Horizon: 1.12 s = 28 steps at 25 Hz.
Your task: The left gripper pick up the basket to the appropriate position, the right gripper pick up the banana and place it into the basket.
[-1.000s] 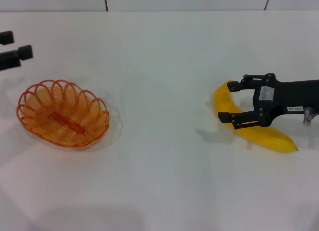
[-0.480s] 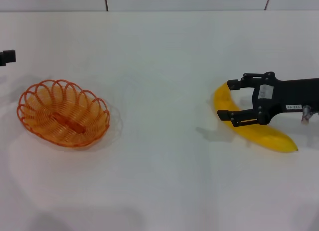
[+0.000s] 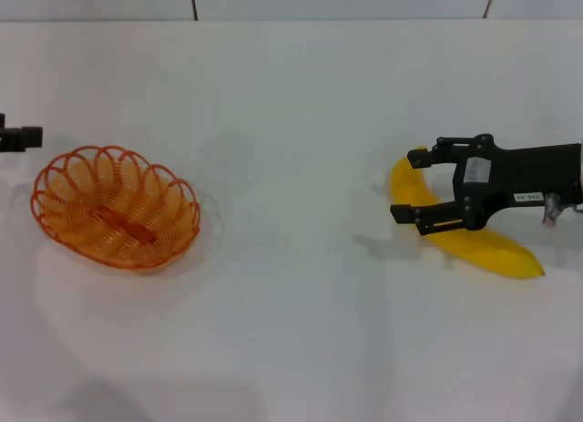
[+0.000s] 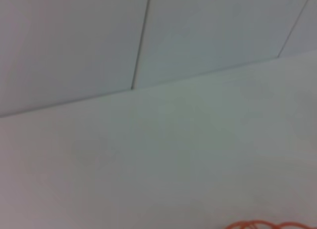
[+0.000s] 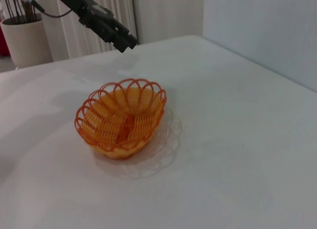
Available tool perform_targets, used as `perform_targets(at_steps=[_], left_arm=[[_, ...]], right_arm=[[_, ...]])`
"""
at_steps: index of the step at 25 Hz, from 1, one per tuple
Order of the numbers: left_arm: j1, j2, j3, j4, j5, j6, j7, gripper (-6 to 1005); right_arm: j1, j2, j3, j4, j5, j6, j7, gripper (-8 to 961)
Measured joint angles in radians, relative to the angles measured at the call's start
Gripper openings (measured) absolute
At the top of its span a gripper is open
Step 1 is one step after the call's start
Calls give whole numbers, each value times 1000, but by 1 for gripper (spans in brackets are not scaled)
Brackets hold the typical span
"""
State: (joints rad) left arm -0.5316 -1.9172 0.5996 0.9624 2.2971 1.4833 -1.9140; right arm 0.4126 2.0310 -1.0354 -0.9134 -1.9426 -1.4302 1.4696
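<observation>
The orange wire basket stands on the white table at the left; it also shows in the right wrist view, and its rim shows in the left wrist view. The left gripper is at the far left edge, just beyond the basket's far left rim, apart from it; in the right wrist view it hovers behind the basket. The yellow banana lies at the right. The right gripper is open and straddles the banana's far end, holding nothing.
The white table ends at a tiled wall at the back. A beige pot with sticks stands off the table in the right wrist view. The stretch between basket and banana is bare tabletop.
The left gripper has moved closer to the basket's far left rim. The right gripper has shifted slightly left over the banana's end. Basket and banana have not moved.
</observation>
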Motion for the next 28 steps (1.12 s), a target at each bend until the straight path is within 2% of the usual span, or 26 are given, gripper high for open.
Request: perform_targets(at_steps=[4, 12, 16, 22, 28], left_arm=[[-16, -9, 1, -15, 45, -27, -14, 758], [-42, -11, 4, -44, 104, -55, -32, 758], [-43, -11, 34, -45, 105, -64, -30, 758], [-44, -24, 94, -55, 109, -100, -28, 758], [-44, -37, 105, -62, 127, -139, -26, 758]], right_arm=[[10, 1, 0, 7, -13, 0, 0, 878], [14, 2, 0, 13, -14, 1, 0, 878], [14, 2, 0, 13, -15, 1, 0, 878], [14, 2, 0, 14, -15, 1, 0, 878], [14, 2, -1, 15, -15, 1, 0, 879]])
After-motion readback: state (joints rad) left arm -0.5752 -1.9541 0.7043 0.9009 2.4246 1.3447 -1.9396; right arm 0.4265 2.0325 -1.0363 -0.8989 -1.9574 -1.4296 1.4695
